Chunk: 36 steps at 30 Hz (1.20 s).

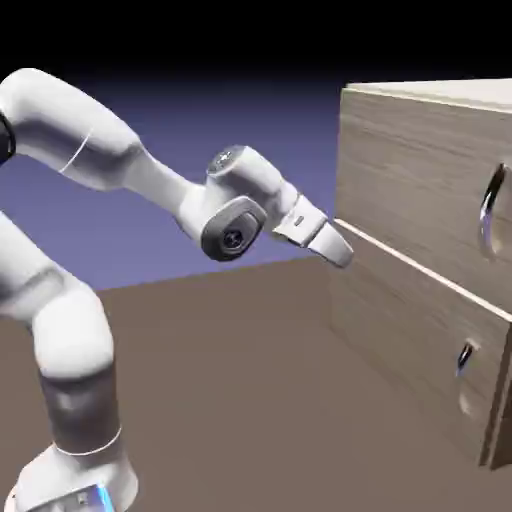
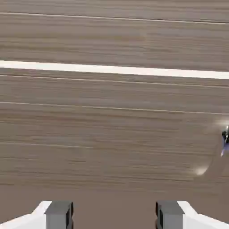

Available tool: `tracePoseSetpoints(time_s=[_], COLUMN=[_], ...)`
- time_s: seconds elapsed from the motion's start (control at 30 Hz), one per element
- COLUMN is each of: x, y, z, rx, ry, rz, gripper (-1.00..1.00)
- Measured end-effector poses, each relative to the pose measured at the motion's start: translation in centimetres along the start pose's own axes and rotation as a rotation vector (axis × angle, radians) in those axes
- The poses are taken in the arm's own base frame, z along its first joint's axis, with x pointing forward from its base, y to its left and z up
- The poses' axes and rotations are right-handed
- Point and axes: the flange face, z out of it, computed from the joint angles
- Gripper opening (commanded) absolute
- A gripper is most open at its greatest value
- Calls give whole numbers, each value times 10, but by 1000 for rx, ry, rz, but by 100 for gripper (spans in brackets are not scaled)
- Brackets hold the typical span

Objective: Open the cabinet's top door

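Wood-grain cabinet fills the hand view, and the empty gripper, jaws apart near the seam, risks missing the top door handle.

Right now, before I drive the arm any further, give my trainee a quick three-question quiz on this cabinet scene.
1. True or false: the hand is closed on the silver bar handle.
2. In the hand view, what pale line crosses the wood? A) the seam between the two panels B) a cable C) the table edge
3. Fill in: the top door is ____ (open/shut).

Key: 1 false, the fingers stand apart, away from the handle; 2 A; 3 shut.
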Motion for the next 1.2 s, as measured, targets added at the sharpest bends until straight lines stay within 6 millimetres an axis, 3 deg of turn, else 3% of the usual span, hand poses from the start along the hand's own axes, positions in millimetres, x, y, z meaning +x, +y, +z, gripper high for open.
tracePoseSetpoints(time_s=[0.3, 0.57, 0.9, 1.2], x=[27, 51, 83, 115], y=[-44, -63, -62, -43], z=[-46, -83, -114, -118], rx=[125, 226, 335, 414], ry=[93, 181, 291, 382], rz=[-54, -77, -74, -49], gripper=[0, 0, 0, 0])
